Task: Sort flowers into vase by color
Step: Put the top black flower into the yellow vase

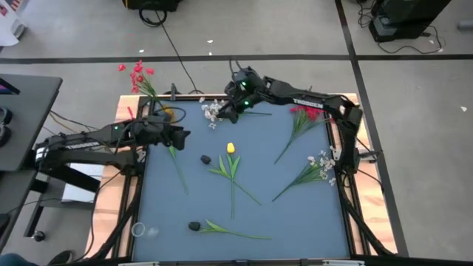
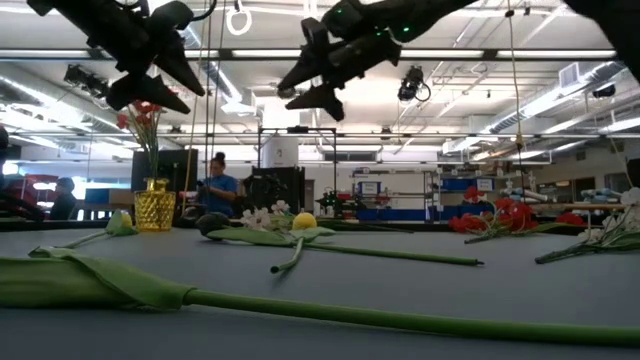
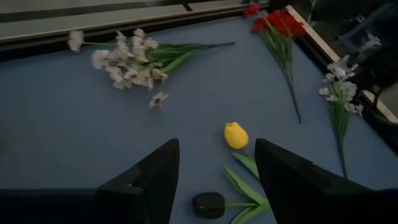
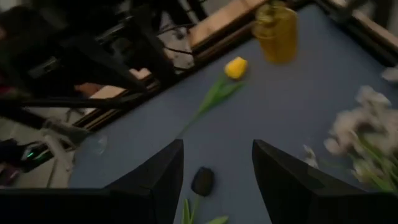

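Both grippers, left (image 1: 181, 136) and right (image 1: 228, 116), spread empty, above open mat (image 1: 295, 214).

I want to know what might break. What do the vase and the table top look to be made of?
The yellow vase looks like translucent glass or plastic with a faceted, glossy surface. The table top looks like a matte blue-grey mat, soft rather than hard, though the material stays uncertain.

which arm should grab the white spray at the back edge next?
Right, probably. The right gripper hangs open just beside the white spray, which also shows near in its wrist view. The left gripper, open too, sits farther off, nearer the yellow vase.
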You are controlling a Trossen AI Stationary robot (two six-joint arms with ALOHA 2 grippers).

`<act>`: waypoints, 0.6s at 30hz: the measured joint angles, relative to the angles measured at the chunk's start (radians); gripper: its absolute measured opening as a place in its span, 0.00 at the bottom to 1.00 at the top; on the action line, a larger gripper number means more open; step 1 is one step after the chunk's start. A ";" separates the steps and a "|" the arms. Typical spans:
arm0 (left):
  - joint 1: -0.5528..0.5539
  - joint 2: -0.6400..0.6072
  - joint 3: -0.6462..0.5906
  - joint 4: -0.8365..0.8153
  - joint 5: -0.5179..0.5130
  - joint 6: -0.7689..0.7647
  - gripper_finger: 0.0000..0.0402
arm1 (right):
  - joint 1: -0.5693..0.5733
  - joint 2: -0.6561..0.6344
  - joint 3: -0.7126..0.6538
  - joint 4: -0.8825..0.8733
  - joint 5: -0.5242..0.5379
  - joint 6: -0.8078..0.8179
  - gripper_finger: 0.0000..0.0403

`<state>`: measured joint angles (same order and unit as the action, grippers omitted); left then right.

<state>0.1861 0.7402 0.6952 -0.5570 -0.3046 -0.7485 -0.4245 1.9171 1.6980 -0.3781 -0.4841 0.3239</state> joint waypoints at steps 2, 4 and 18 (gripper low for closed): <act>-0.018 0.025 0.000 0.031 -0.001 -0.001 0.53 | 0.010 -0.056 -0.066 0.014 0.053 0.027 0.50; -0.035 0.051 0.000 0.067 -0.001 0.000 0.53 | 0.021 -0.109 -0.126 0.020 0.112 0.054 0.49; -0.178 0.208 -0.001 0.194 -0.001 -0.044 0.53 | 0.182 -0.328 -0.460 0.023 0.499 0.488 0.49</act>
<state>0.0085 0.9486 0.6945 -0.3629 -0.3054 -0.7926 -0.2425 1.5895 1.2381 -0.3551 0.0149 0.8118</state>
